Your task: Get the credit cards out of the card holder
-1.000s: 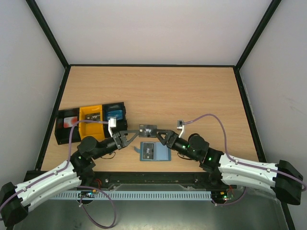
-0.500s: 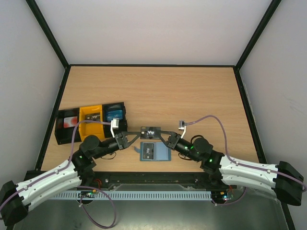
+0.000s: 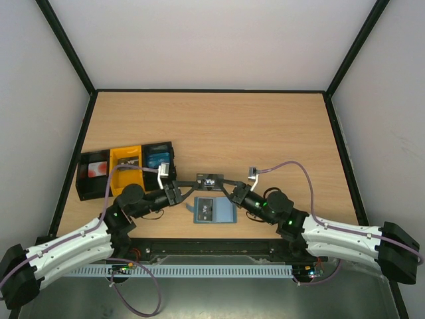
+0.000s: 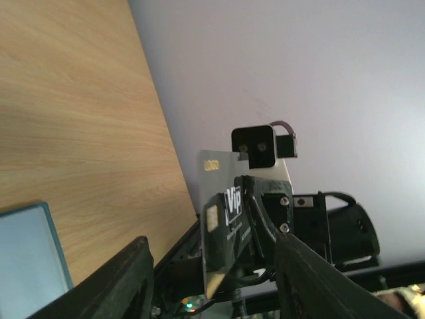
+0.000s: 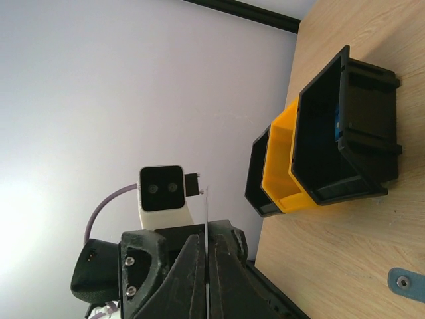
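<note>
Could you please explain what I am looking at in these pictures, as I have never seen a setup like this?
Two robot arms are bolted at the near edge of a wooden table. One picture looks down from above; the other two come from cameras on the wrists. The right hand is shut on a black card, holding it in the air. The left hand is open beside it. On the table lies the teal card holder with a dark card on it. At the left stand black and yellow trays with cards inside.
</note>
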Robot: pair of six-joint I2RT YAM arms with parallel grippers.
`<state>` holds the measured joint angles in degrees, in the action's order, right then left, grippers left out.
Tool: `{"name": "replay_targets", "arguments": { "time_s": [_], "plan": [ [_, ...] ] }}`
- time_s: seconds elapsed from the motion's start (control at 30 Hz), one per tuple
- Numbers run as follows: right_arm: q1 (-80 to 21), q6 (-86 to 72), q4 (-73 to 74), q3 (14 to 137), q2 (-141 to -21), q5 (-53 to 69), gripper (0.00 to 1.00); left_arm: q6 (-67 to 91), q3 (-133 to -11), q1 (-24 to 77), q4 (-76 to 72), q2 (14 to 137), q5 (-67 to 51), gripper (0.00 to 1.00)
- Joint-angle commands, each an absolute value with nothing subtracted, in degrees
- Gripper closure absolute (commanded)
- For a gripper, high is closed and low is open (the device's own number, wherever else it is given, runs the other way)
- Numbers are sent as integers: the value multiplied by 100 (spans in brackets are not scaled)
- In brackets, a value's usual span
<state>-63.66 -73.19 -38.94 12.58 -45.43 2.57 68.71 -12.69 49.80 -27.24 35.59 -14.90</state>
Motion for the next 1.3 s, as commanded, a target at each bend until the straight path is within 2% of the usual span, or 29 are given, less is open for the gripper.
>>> {"name": "replay_targets", "arguments": {
  "time_s": [0.0, 0.1, 0.13, 0.17, 0.3, 0.53, 0.67, 0.87, 1.07, 1.27],
  "plan": [
    [-6372, -7419, -4237, 1368, -4650, 139, 98, 6824, -1455, 4953, -2863, 3713, -1466, 58],
    [-6372, -7384, -4150, 1414, -4696, 141, 98, 6855, -1435, 4949, -2946, 3729, -1412, 87],
    [-6380, -7383, -4127, 1407, -4706, 141, 98, 6855, -1433, 4945, -2976, 3713, -1388, 95],
    [-6373, -7386, -4095, 1406, -4717, 148, 97, 6841, -1439, 4941, -2973, 3690, -1369, 97],
    [-6372, -7365, -3954, 1404, -4688, 141, 86, 6639, -1586, 4874, -2686, 3628, -1398, 97],
    [-6377, -7200, -3371, 1413, -4386, 159, 50, 6550, -1949, 4466, -1609, 3485, -1687, 97],
    [-6373, -7024, -2829, 1528, -4146, 225, 27, 6146, -2429, 3779, -219, 3364, -2075, 97],
    [-6380, -6954, -2392, 1489, -3735, 68, 0, 5064, -3365, 2411, 1651, 3514, -2597, 97],
    [-6377, -6998, -2108, 1428, -3521, -4, 2, 3777, -4032, 1090, 2818, 3990, -3135, 97],
    [-6377, -7056, -1858, 1307, -3167, -175, 2, 2733, -4449, 240, 3304, 4389, -3014, 97]
  ]
}}
